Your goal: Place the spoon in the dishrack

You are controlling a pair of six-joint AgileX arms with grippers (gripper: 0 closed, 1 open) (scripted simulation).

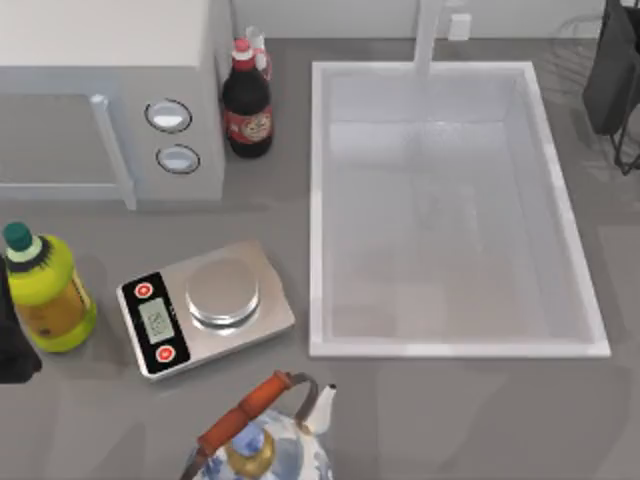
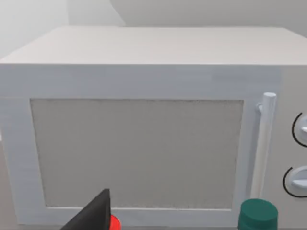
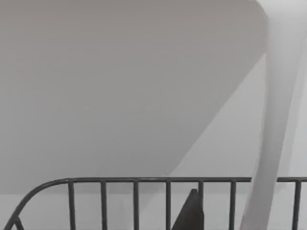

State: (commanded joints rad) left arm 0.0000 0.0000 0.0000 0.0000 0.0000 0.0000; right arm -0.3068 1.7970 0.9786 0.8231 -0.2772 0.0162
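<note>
Spoon (image 3: 278, 120) showing as a white, long, thin handle, standing before the dishrack (image 3: 144, 181) dark wire rail. Right gripper (image 1: 612, 70) sitting at 2 o'clock beside the sink (image 1: 318, 200); grip state indeterminate. Left arm parked at 9 o'clock.

sink basin (image 1: 565, 230) lay open, unobstructed | microwave (image 1: 110, 60), dark bottle (image 1: 247, 105), scale (image 1: 205, 310), kettle (image 1: 262, 445) crowded left side | dishrack (image 3: 144, 196) rods barred the right wrist view

We see a scale (image 1: 205, 311) with a brushed, shiny metal plate, a glossy dark bottle (image 1: 247, 103), a matt grey table (image 1: 450, 420), a smooth white sink (image 1: 452, 349), and the dishrack (image 3: 135, 199) of thin dark wire.
</note>
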